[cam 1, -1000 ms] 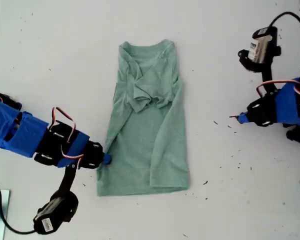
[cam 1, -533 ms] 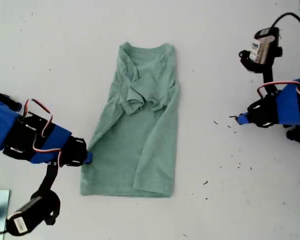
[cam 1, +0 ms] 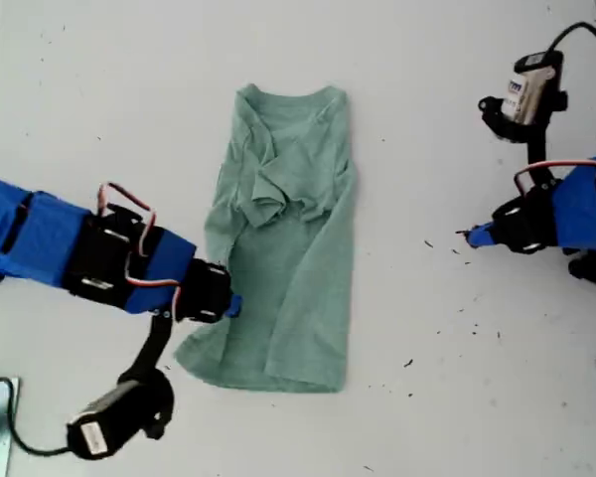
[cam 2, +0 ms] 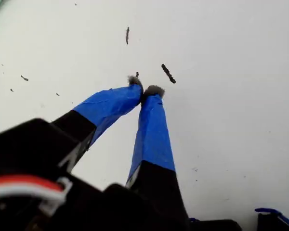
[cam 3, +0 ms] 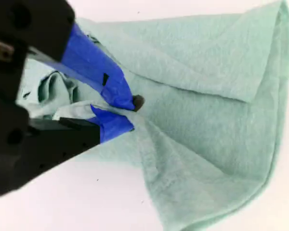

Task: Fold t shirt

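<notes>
Right now the t shirt [cam 1: 283,238] lies in the middle of the white tabletop [cam 1: 427,397], folded into a long narrow strip with its neckline at the far end and its hem at the near end; the sleeves are bunched in a crumpled knot on the upper half. My second gripper [cam 1: 228,303] reaches in from the exterior view's left and meets the shirt along its left edge, a little above the near-left hem corner. In the second wrist view my second gripper [cam 3: 127,113] has its blue-taped jaws closed narrow on a ridge of the green fabric, which fans out in folds beyond the tips and looks drawn up off the tabletop there. The near-left corner of the hem is pulled inward and skewed.

My first gripper [cam 1: 469,236] sits at the exterior view's right, well apart from the shirt. Its wrist view shows my first gripper [cam 2: 145,91] with jaws pressed tip to tip, holding nothing, over bare tabletop flecked with dark specks [cam 2: 167,73].
</notes>
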`<state>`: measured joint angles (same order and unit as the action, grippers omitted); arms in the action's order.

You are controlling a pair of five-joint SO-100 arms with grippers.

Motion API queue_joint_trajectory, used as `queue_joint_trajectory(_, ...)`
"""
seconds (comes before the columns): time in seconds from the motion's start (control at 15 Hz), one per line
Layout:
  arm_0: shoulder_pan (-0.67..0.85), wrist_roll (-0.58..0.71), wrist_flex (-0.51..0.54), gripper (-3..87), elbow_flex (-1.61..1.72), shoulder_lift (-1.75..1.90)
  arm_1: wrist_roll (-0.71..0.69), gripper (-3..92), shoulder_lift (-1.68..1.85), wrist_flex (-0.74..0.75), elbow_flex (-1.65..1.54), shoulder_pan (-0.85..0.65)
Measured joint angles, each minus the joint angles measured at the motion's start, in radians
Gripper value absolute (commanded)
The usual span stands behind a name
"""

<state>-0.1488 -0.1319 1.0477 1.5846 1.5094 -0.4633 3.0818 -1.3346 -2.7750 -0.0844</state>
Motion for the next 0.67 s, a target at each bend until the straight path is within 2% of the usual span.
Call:
queue_joint_trajectory(0.2, 0.021, 0.081, 0.055, -0.1, -0.314, -0.29, 0.018, 2.7, 0.034, -0.009, -0.008, 0.018)
queue_joint_trajectory(0.27, 0.021, 0.095, 0.078, 2.3, -0.419, -0.357, 0.018, 2.7, 0.038, -0.009, -0.009, 0.025)
queue_joint_trajectory(0.33, 0.021, 0.109, 0.08, 13.9, -0.471, -0.373, 0.021, 2.7, 0.044, -0.009, -0.012, 0.028)
queue_joint_trajectory(0.4, 0.021, 0.129, 0.066, 18.1, -0.497, -0.379, 0.021, 2.7, 0.049, -0.009, -0.015, 0.028)
queue_joint_trajectory(0.67, 0.031, 0.166, 0.043, 21.4, -0.554, -0.56, 0.021, 2.6, 0.069, -0.009, -0.015, 0.028)
